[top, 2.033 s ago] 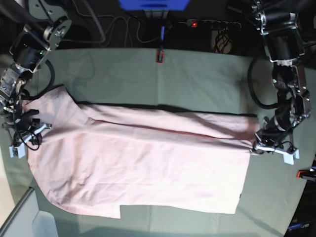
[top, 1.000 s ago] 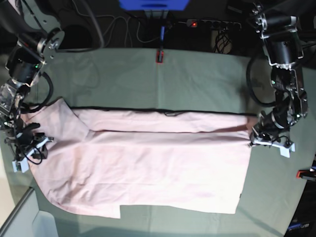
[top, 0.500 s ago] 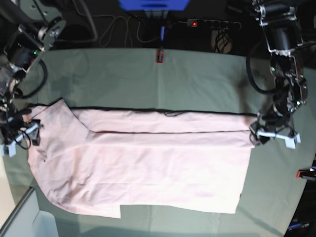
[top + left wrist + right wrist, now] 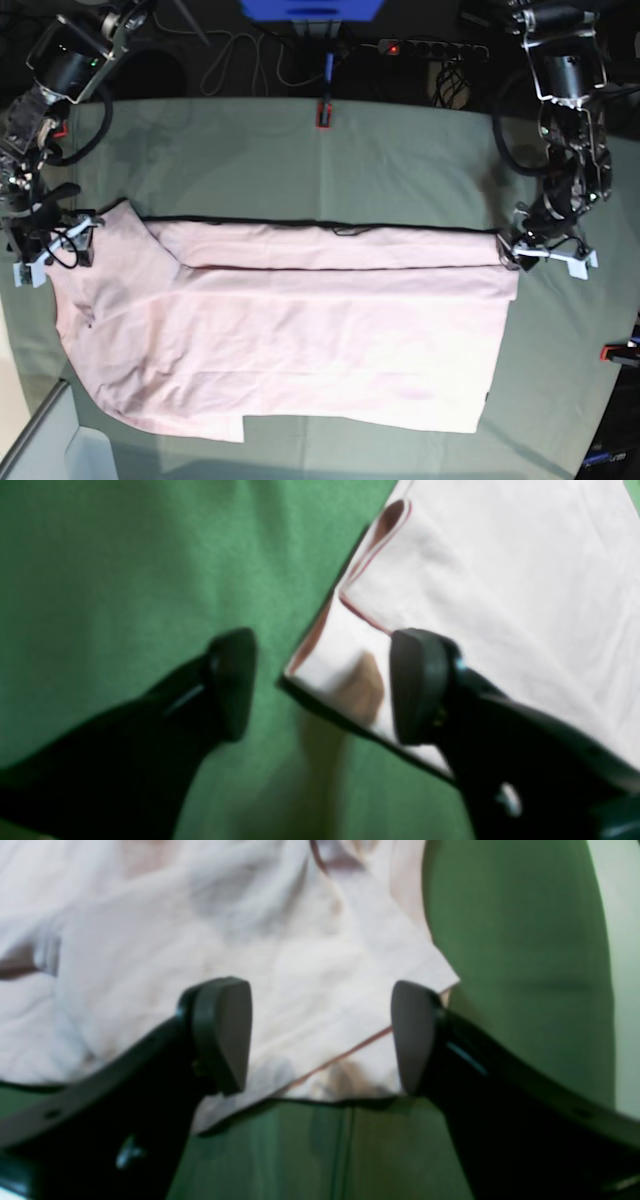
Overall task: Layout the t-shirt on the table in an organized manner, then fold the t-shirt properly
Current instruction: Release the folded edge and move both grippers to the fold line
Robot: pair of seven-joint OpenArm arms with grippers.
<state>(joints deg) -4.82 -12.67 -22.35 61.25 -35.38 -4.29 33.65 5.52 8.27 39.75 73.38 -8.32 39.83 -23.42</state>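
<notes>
With the t-shirt point(image 4: 290, 330) lying flat across the table point(image 4: 400, 160), one long edge folded over, both the left gripper point(image 4: 320, 685) and right gripper point(image 4: 320, 1035) stand open over its corners, holding nothing; advise regripping squarely at matching corners.

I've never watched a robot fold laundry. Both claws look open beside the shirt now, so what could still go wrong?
1. The left claw stands open astride the shirt corner; lifting away could snag and drag the fold.
2. The right claw hangs open over rumpled cloth at the sleeve end, so creases may get folded in.
3. The near edge looks stepped and uneven on the table, so later folds may come out crooked.
</notes>
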